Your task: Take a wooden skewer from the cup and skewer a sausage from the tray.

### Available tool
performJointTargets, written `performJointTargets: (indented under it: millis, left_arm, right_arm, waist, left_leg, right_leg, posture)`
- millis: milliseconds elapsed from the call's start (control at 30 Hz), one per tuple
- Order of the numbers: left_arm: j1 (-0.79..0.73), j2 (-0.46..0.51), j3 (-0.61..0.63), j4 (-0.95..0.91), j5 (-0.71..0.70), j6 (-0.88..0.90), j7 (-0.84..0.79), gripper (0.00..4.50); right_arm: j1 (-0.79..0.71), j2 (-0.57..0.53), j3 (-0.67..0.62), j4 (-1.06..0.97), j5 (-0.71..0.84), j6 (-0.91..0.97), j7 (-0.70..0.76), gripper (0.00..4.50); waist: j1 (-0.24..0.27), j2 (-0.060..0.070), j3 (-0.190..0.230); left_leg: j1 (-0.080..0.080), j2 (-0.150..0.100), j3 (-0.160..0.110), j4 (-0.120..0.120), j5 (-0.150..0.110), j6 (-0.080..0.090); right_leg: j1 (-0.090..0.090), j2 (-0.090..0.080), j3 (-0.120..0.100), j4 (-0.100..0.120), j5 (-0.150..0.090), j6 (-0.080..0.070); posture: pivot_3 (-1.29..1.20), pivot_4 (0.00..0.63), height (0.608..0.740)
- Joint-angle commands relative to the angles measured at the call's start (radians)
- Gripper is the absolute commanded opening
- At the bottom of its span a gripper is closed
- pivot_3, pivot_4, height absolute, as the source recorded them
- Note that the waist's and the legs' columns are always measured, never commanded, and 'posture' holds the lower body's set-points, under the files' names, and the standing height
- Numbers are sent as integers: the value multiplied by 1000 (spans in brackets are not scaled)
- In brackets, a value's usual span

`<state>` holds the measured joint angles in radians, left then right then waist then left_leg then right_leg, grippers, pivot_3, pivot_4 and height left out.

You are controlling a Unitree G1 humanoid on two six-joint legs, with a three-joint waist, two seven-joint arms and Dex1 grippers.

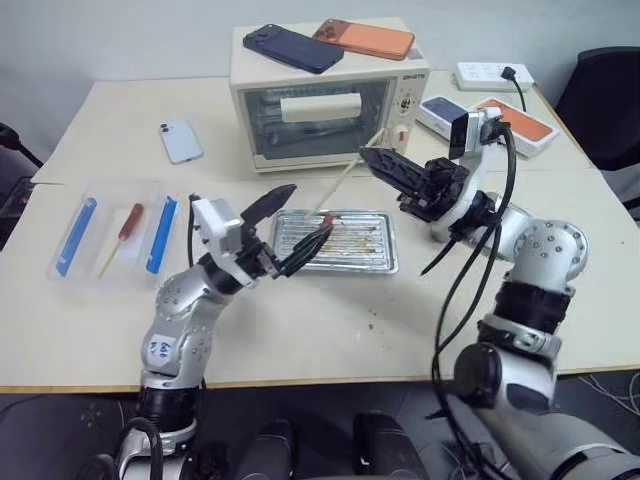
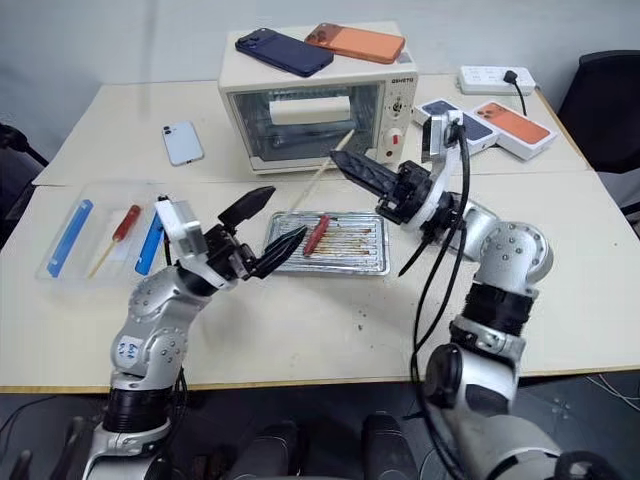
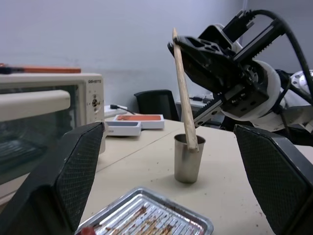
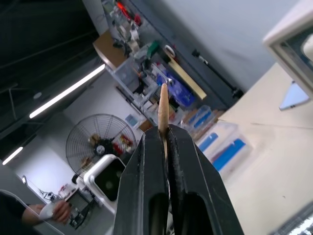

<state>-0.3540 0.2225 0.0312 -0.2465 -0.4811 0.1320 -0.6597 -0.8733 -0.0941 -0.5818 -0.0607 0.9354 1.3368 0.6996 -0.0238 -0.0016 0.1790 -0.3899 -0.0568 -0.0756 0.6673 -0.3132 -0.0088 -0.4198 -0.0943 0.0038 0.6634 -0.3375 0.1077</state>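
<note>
The right pincer (image 2: pixel 345 163) pinched the wooden skewer (image 3: pixel 185 93), its lower end clear of the cup (image 3: pixel 189 158). The left pincer (image 2: pixel 270 222) stood spread wide and empty, raised level beside the tray (image 2: pixel 355 262), where the sausage (image 2: pixel 316 233) lay just past its fingertips.

There were two grippers, the left gripper (image 2: pixel 262 228) and the right gripper (image 2: pixel 347 166). One skewer (image 3: pixel 184 93) was held clear of the one cup (image 3: pixel 188 158), and one more stick carrying a second sausage (image 1: pixel 131 222) lay in the one clear tray (image 1: pixel 110 188) beside two blue strips (image 1: pixel 76 234). One sausage (image 2: pixel 316 233) lay on the one metal tray (image 2: pixel 372 262). One oven (image 1: pixel 330 95) stood on the table (image 1: pixel 320 320), with two phones (image 1: pixel 293 46) on top. One pale phone (image 1: pixel 180 141) lay flat on the table, two more phones (image 1: pixel 523 121) lay on white boxes, and there was one power strip (image 1: pixel 494 75).
</note>
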Motion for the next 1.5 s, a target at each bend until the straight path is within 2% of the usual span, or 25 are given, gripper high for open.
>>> performJointTargets:
  millis: [33, 267, 300, 333, 533, 567, 867, 1000, 1100, 1200, 1333, 1400, 1433, 1500]
  left_arm:
    - [-45, -50, -27, 24, 27, -52, 29, 4500]
    - [-69, -70, -33, 29, 32, -72, 43, 4500]
    - [-69, -69, -33, 28, 31, -72, 42, 4113]
    - [-68, -68, -33, 26, 29, -72, 43, 3995]
    - [-61, -64, -33, 20, 24, -66, 43, 2568]
    - [-62, -64, -33, 19, 24, -65, 44, 2216]
    - [-60, -60, -34, 13, 21, -57, 48, 52]
    - [-70, -52, -28, 15, 15, -44, 51, 52]
    - [-83, -32, -7, 18, -1, -17, 51, 0]
    - [-62, 27, 28, -1, -29, 23, 25, 0]
    - [66, 176, 130, -26, -91, 92, -48, 0]
    - [121, 218, 163, -42, -117, 113, -66, 0]
    - [163, 243, 192, -46, -126, 118, -76, 0]
    - [257, 284, 258, -51, -137, 125, -96, 0]
  right_arm:
    - [57, 62, -28, -107, 132, 11, -152, 29]
    - [120, 68, 9, -134, 252, -42, -291, 29]
    - [129, 65, 17, -136, 263, -52, -303, 0]
    - [137, 62, 25, -137, 273, -64, -313, 0]
    - [173, 36, 79, -134, 336, -119, -345, 0]
    - [180, 33, 89, -135, 346, -127, -349, 0]
    - [239, 4, 162, -148, 428, -202, -387, 0]
    - [263, -12, 176, -145, 491, -227, -417, 0]
    - [282, -69, 193, -150, 499, -234, -413, 654]
    - [333, -249, 250, -208, 318, -296, -246, 1345]
    - [502, -549, 338, -190, -25, -566, 63, 2445]
    - [559, -606, 345, -156, -109, -679, 160, 2932]
    - [596, -635, 338, -113, -166, -771, 226, 3323]
    - [682, -688, 329, 6, -313, -1058, 405, 3791]
  waist:
    - [0, -1, 0]
    - [-9, -1, 0]
    - [-8, -1, 0]
    - [-7, -1, 0]
    - [-6, -1, 0]
    - [-6, -1, 0]
    - [-5, -1, 0]
    - [-5, -1, 0]
    - [-4, -1, 0]
    - [-3, -1, 0]
    - [-1, -1, 0]
    - [-4, -1, 0]
    - [-4, -2, 0]
    - [-2, -2, 0]
  left_leg:
    - [1, 0, 0, 0, 0, 0]
    - [2, 1, 2, -3, 0, 0]
    - [2, 1, 2, -3, 0, 0]
    - [2, 1, 2, -3, 0, 0]
    - [1, 1, 2, -3, 0, 1]
    - [1, 1, 2, -3, 0, 1]
    - [1, 1, 2, -3, 0, 1]
    - [1, 1, 2, -3, 0, 1]
    - [1, 1, 2, -3, 0, 1]
    - [1, 1, 2, -3, 0, 1]
    - [1, 0, 3, -4, -2, 4]
    - [2, 0, 4, -4, -2, 5]
    - [2, 1, 5, -4, -2, 5]
    - [2, 1, 5, -3, -2, 5]
  right_leg:
    - [0, 0, 0, 0, 0, 0]
    - [0, 1, 1, 2, 0, 0]
    - [0, 2, 1, 1, 0, 0]
    - [0, 1, 1, 1, 0, 0]
    - [0, 1, 2, 1, 0, 0]
    - [0, 1, 2, 1, 0, 0]
    - [0, 1, 2, 0, 0, 0]
    - [0, 1, 2, -1, 0, 0]
    - [0, 1, 2, -1, 0, 0]
    - [0, 1, 2, -2, 0, 0]
    - [0, 2, 2, -4, 0, 0]
    - [1, 2, 2, -5, 0, 0]
    - [1, 2, 2, -5, 0, 0]
    - [1, 2, 2, -5, 0, 0]
  posture:
    - [0, 150, 740]
    - [0, 150, 740]
    - [0, 150, 740]
    - [0, 150, 740]
    - [0, 150, 740]
    - [0, 150, 740]
    - [0, 150, 740]
    - [0, 150, 740]
    - [0, 150, 740]
    - [0, 150, 740]
    - [0, 150, 740]
    - [0, 150, 740]
    - [0, 150, 740]
    - [0, 150, 740]
